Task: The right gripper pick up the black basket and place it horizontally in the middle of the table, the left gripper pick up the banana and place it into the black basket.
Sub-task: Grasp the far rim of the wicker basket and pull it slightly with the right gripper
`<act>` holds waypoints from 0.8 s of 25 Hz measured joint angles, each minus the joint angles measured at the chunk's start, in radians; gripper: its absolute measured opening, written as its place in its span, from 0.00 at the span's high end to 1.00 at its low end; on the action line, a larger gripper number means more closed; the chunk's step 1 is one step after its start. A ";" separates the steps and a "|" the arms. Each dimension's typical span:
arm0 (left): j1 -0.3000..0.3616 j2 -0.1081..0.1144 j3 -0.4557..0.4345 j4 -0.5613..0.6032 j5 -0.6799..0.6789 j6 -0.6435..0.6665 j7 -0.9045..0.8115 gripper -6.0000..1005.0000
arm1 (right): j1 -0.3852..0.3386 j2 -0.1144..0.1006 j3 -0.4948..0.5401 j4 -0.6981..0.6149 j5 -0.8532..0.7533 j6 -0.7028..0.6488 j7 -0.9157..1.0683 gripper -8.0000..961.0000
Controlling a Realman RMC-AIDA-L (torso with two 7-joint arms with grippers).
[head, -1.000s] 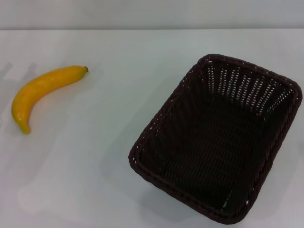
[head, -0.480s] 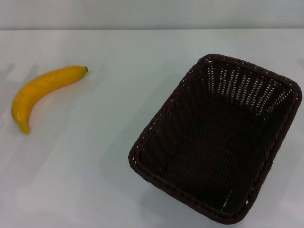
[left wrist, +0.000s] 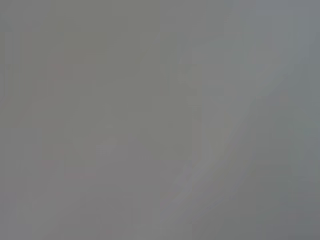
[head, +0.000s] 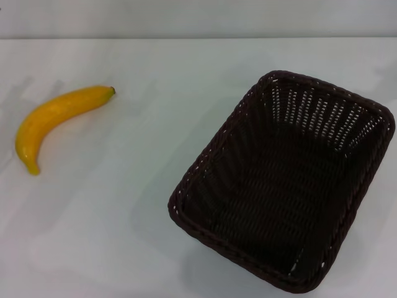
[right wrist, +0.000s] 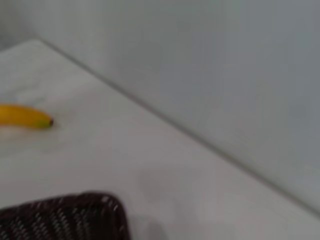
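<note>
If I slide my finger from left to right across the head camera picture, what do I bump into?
banana → bare white table → black basket

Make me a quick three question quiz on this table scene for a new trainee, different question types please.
1. True or false: the banana lies inside the black basket.
2. On which side of the table, in the robot's terms, does the basket sit: A left, B right?
3. Fill in: in the head view, ____ grippers are visible.

Key
1. False; it lies on the table, apart from the basket.
2. B.
3. No; neither the left gripper nor the right gripper shows in any view.
</note>
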 joint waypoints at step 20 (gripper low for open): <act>0.032 0.010 0.009 0.001 0.001 -0.030 0.014 0.13 | 0.316 0.229 -0.143 0.150 -0.509 -0.065 0.122 0.09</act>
